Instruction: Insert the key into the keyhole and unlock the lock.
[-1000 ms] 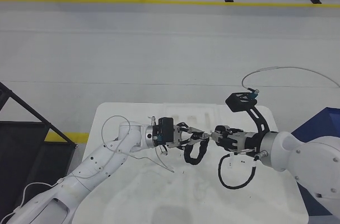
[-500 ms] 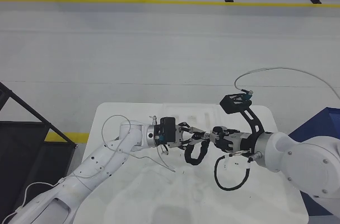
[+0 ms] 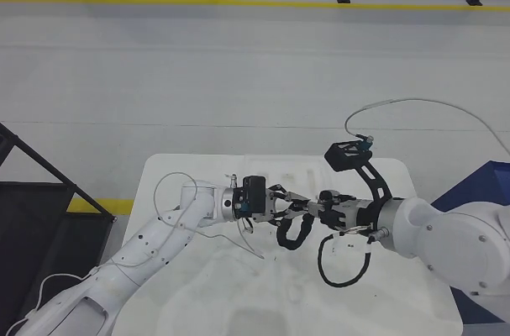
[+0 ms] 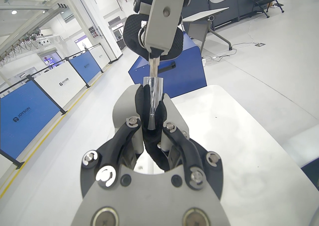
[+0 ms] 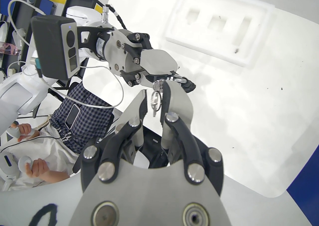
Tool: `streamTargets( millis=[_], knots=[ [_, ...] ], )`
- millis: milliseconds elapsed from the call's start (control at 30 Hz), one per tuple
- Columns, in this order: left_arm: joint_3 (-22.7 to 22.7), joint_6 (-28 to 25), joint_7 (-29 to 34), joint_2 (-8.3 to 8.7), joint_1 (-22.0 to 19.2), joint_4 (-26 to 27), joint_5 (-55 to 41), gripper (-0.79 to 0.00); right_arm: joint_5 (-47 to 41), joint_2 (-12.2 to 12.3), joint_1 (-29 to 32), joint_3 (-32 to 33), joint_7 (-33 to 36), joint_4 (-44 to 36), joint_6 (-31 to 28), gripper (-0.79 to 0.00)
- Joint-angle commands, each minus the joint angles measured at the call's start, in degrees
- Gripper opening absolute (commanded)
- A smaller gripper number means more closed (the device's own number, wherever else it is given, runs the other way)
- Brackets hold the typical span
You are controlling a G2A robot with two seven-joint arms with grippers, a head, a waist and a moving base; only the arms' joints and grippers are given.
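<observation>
The left pincer (image 3: 290, 203) and right pincer (image 3: 316, 204), the left clamped tight, the right slightly open, face each other tip to tip.

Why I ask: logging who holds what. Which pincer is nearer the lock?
Left. The left pincer is shut on the lock. The right pincer is open around the key, whose tip meets the lock's end.

- Lock (image 4: 154, 92): bright chrome cylinder.
- Cable loop (image 3: 293, 232) of the lock: black.
- Key (image 4: 153, 66): silver blade.
- Key ring (image 5: 154, 99): silver.
- Left pincer (image 4: 149, 98): matt grey fingers, black linkages, black inner lining, silver screw heads.
- Right pincer (image 5: 157, 92): the same grey and black.
- Pad (image 4: 131, 34) of the right pincer: black, with a fine dotted grip pattern.
- Bench (image 3: 238, 294): plain white.
- Foam tray (image 5: 178, 15): white, with a few dark specks.
</observation>
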State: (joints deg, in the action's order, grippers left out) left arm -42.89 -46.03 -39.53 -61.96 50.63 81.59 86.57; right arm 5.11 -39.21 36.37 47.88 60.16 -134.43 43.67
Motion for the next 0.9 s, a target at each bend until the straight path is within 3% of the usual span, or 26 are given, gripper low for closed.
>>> streamTargets(
  millis=[0, 233, 300, 367, 567, 867],
  knots=[
    [-0.23, -0.77, 0.26, -0.03, 0.04, -0.29, -0.71, -0.785, 0.21, -0.05, -0.30, 0.20, 0.16, -0.07, -1.82, 0.000],
    [-2.59, -8.56, 3.61, 0.38, -0.44, -1.79, -6.01, -0.785, 1.68, 0.36, 0.82, 1.40, 0.86, 1.45, -20.82, 0.000],
    [-3.18, -11.97, 6.01, 0.62, -0.72, -2.11, -7.66, -0.785, 2.06, 0.63, 1.60, 2.20, 1.08, 1.95, -28.44, 0.000],
    [-1.92, -11.97, 9.56, 1.02, -1.04, -1.88, -10.55, -0.785, 2.92, 1.01, 2.78, 2.95, 2.35, 2.58, -32.89, 0.000],
    [4.53, -11.97, 18.62, 3.67, -5.58, -1.13, -21.84, -0.785, 3.81, 1.42, 5.54, 3.41, 4.37, 2.70, -39.84, 0.000],
    [13.85, -11.97, 29.22, 8.17, -13.46, 0.08, -37.54, -0.785, 3.70, 1.42, 5.69, 3.38, 4.47, 2.77, -40.12, 0.000]
  ],
)
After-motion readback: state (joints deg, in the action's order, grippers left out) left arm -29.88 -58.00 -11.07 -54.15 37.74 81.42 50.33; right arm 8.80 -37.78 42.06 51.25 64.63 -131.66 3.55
